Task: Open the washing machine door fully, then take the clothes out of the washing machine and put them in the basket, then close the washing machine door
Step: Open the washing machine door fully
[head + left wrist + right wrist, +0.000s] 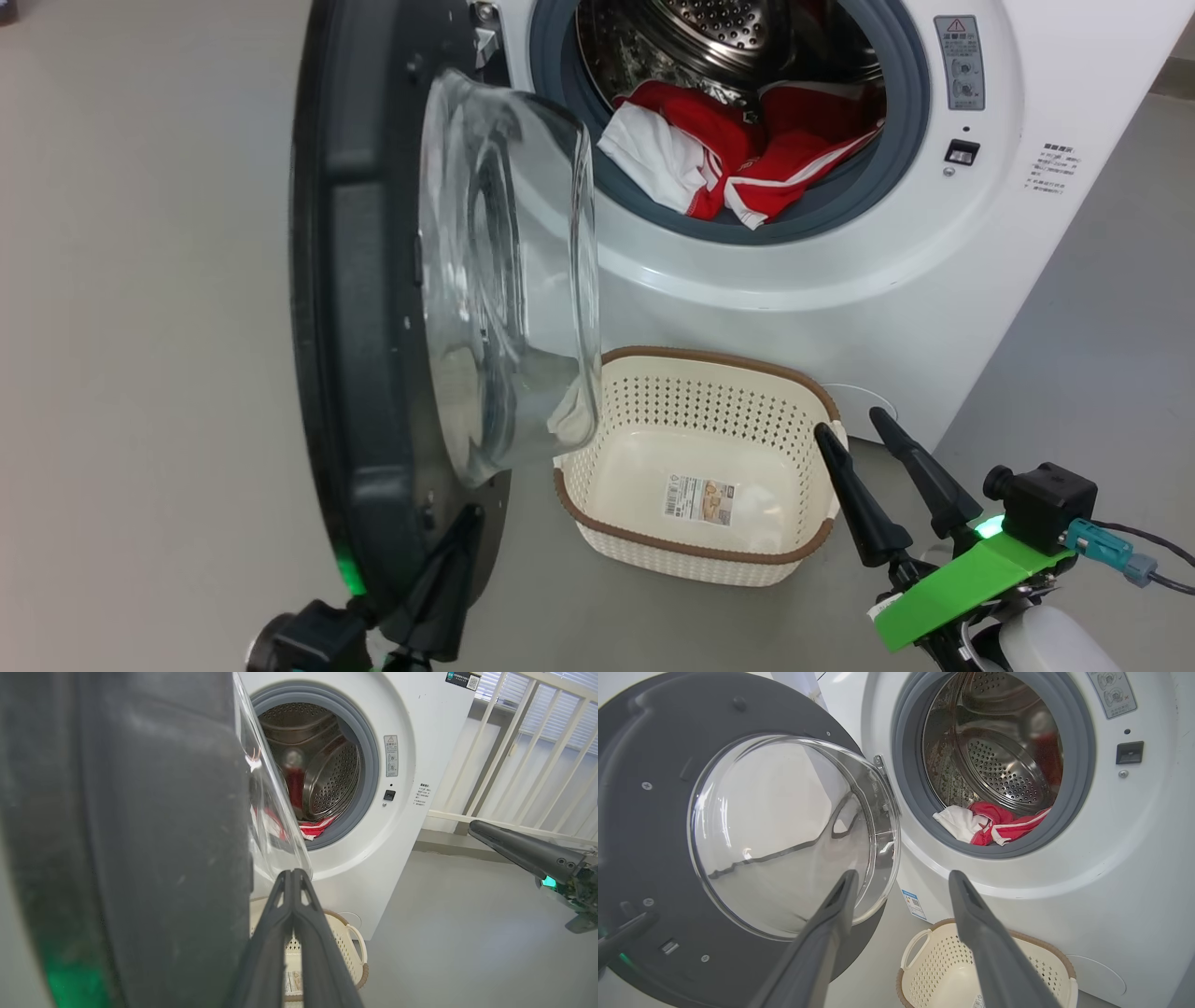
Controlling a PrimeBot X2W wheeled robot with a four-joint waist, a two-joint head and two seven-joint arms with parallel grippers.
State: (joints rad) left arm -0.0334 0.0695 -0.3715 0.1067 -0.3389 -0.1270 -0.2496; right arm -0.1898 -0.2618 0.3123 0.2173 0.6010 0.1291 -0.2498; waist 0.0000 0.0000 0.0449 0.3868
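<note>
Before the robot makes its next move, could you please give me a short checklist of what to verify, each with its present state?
1. washing machine door open fully: cannot tell; it stands wide.
2. left gripper shut, by the door's lower edge: ok.
3. right gripper open and empty: ok.
4. clothes lying at the front of the drum, in reach: ok.
5. basket upright and empty: ok.

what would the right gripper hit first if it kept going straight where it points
Most likely the washing machine front at the grey gasket; the washing machine door glass bulges close beside that line, so depth is uncertain.
</note>
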